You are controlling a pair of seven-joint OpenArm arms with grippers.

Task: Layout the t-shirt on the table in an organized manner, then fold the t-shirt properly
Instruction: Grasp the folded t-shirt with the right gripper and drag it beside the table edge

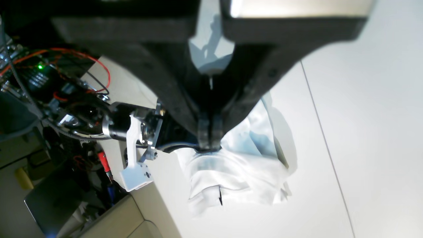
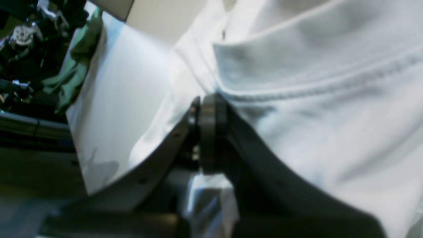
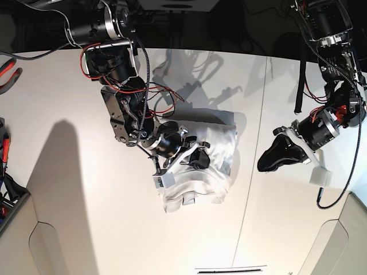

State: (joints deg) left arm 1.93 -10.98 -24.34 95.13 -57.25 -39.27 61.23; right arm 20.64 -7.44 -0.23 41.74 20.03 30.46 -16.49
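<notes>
I observe the white table (image 3: 74,172), dark seam (image 3: 252,172), bearing the bunched t-shirt (image 3: 215,140). Right gripper (image 2: 208,99) is clamped on its fabric; left gripper (image 3: 269,162) closed, empty, clear.

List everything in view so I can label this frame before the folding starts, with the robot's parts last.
t-shirt: one, white, crumpled near the middle of the table
table: one, white with a thin dark seam, under everything
green cloth: one, green, beyond the table's edge in the right wrist view
right gripper: one, black, shut on the t-shirt's fabric
left gripper: one, black, shut and holding nothing, off to the side of the t-shirt in the base view
</notes>
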